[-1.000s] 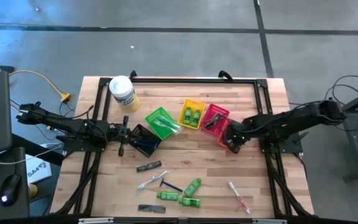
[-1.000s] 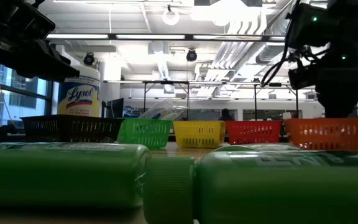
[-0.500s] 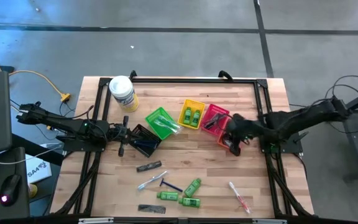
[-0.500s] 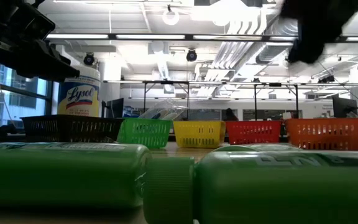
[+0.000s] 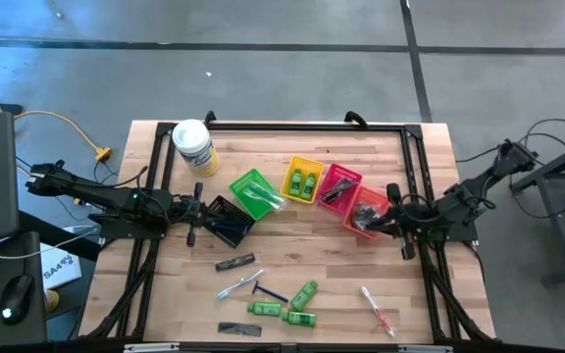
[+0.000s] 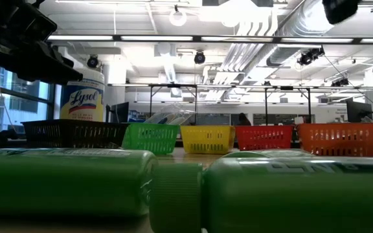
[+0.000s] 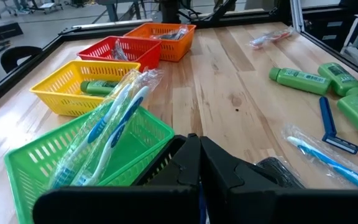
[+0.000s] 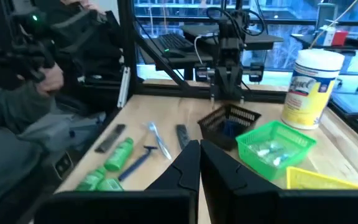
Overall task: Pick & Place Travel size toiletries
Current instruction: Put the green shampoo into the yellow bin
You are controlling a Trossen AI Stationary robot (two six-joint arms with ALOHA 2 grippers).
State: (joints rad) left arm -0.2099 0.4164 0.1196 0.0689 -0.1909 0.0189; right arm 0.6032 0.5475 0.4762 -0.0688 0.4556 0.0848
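across the wooden slatted table [image 5: 292, 147] i see a row of small plastic baskets running left to right: a black mesh basket [image 5: 228, 221], a bright green basket [image 5: 253, 193] with clear-wrapped toothbrushes [image 7: 114, 124] leaning out of it, a yellow basket [image 5: 302, 179] with two green mini bottles inside, a red basket [image 5: 338, 184], and an orange basket [image 5: 366, 212] with dark items in it.

my left gripper [image 5: 196, 209] sits low at the left side of the table, just beside the black basket, its two dark fingers [image 7: 219, 168] pressed together with nothing between them. my right gripper [image 5: 393, 222] is at the right edge of the table, just beside the orange basket, fingers [image 8: 219, 171] also closed together and empty.

most of the loose toiletries lie on the near half of the table. a flat wrapped black comb [image 5: 234, 262] is nearest the black basket. nearer still are a wrapped toothbrush [image 5: 235, 286], a blue-handled razor [image 5: 268, 292], three bright green mini bottles [image 5: 304, 293] close together, and a flat black comb [image 5: 238, 328] at the near edge. another wrapped toothbrush with a red handle [image 5: 378, 309] lies apart on the near right.

a big white-lidded tub with a yellow label [image 5: 193, 145] stands at the far left corner. beyond the table, in the right wrist view, a person in dark clothes [image 8: 36, 118] sits nearby.
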